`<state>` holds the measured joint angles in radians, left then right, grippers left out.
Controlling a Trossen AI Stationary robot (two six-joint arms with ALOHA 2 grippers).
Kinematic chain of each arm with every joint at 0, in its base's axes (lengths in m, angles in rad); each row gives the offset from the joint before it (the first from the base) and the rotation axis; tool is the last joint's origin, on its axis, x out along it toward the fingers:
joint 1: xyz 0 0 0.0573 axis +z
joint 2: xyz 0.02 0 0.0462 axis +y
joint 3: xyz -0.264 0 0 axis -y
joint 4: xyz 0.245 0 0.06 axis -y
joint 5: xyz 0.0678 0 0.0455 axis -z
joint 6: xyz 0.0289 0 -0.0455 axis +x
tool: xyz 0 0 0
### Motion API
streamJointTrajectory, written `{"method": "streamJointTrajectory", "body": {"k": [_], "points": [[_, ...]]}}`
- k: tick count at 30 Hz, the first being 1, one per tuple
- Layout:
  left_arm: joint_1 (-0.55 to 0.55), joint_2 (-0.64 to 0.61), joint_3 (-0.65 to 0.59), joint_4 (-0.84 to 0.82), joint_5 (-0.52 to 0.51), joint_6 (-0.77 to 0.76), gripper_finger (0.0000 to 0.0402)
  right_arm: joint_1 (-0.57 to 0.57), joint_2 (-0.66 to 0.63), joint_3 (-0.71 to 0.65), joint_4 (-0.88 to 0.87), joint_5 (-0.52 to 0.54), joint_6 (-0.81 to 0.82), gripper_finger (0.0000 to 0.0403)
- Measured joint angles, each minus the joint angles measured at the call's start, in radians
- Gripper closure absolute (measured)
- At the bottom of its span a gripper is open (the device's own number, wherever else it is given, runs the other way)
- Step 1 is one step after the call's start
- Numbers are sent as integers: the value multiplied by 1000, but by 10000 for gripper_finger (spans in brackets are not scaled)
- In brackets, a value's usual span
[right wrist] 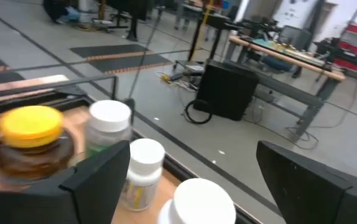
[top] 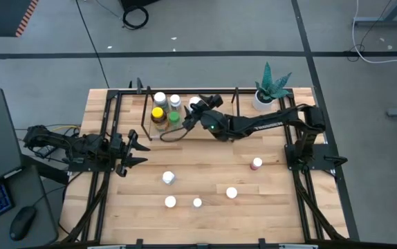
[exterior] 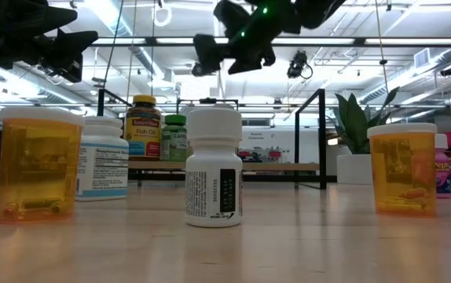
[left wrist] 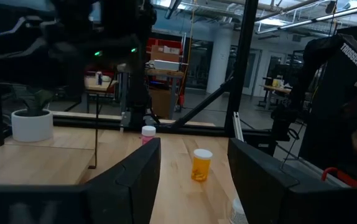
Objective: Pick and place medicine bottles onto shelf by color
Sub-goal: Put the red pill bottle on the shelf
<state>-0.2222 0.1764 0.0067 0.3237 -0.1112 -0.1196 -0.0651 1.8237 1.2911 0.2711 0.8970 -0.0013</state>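
Observation:
The shelf [top: 219, 133] stands at the table's far middle. On it are two white-capped bottles [top: 160, 98] [top: 175, 101], a yellow-capped bottle [top: 158, 114] and a green-capped bottle [top: 173, 117]. A further white-capped bottle [top: 195, 104] stands on it under my right gripper [top: 193, 114]. That gripper is open and hangs above the shelf; the white cap [right wrist: 197, 199] shows below and between its spread fingers, untouched. My left gripper [top: 133, 149] is open and empty at the table's left. Several bottles stand upright on the tabletop: white-capped ones [top: 169, 178] [top: 170, 202] [top: 197, 203] [top: 232, 193], one of them with a pink body [top: 256, 164].
A white pot with a green plant [top: 264, 97] stands at the far right, beside the shelf. The shelf's black rods [top: 145, 114] rise at its left end. In the low view the nearest bottles are two orange ones [exterior: 37, 165] [exterior: 402, 169] and a white one [exterior: 214, 165].

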Motion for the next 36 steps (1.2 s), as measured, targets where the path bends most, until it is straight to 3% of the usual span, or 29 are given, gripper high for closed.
{"method": "streamJointTrajectory", "body": {"k": [15,20,29,36], "points": [[0,0,0,0,0,0,204,32,-45,-155,14,-11,80,102],[0,0,0,0,0,0,204,48,-45,-142,-6,-17,46,116],[0,0,0,0,0,0,204,65,-45,-47,-228,-10,108,135],[0,0,0,0,0,0,208,52,-45,-47,-318,-80,141,142]]}}
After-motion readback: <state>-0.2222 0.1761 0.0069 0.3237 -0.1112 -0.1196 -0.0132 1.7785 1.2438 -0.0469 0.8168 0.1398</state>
